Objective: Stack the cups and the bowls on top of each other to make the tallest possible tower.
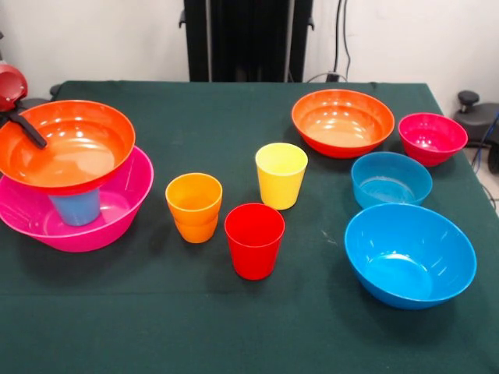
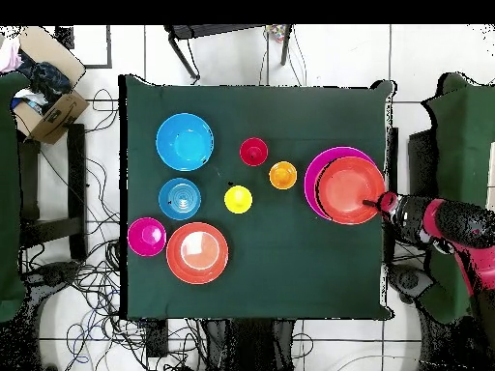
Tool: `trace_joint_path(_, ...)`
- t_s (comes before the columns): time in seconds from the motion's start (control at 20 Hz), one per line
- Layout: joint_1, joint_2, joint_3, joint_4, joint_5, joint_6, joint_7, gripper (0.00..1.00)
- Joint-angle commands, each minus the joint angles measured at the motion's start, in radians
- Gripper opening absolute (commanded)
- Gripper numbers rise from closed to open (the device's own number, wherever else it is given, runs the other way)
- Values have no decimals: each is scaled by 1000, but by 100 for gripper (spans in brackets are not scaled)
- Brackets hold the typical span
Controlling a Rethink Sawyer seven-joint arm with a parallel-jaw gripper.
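- dark green cloth covers the table (image 1: 249, 327), with a white wall and a black pedestal behind it in the front view.
- at the front view's left edge a large pink bowl (image 1: 117, 214) sits on the table; a light blue cup (image 1: 76, 209) stands inside it, and a wide orange-red bowl (image 1: 70, 148) rests on top of that cup, tilted a little.
- the tool (image 1: 27, 128) shows as a black piece reaching over the far-left rim of that upper bowl, touching it; i cannot tell how far it is open or whether it has hold of the rim.
- in the overhead view the red and black arm (image 2: 435, 222) comes in from the right edge to that same stack.
- 3 cups stand upright in the middle, near each other but apart: orange cup (image 1: 194, 206), yellow cup (image 1: 281, 174) behind, red cup (image 1: 254, 240) nearest the camera.
- to the right in the front view: a second orange-red bowl (image 1: 343, 121) at the back, a small magenta bowl (image 1: 432, 138) beside it, a small blue bowl (image 1: 391, 178) in front, and a large blue bowl (image 1: 410, 255) nearest.
- all 4 right-hand bowls sit open side up, none stacked.
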Motion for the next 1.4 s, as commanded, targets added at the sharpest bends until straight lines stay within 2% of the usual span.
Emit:
trace_joint_path(0.05, 30, 13, 3, -16, -69, 39, -113, 0)
trace_joint_path(1.4, 41, 1, -15, -24, -99, 39, -122, 0)
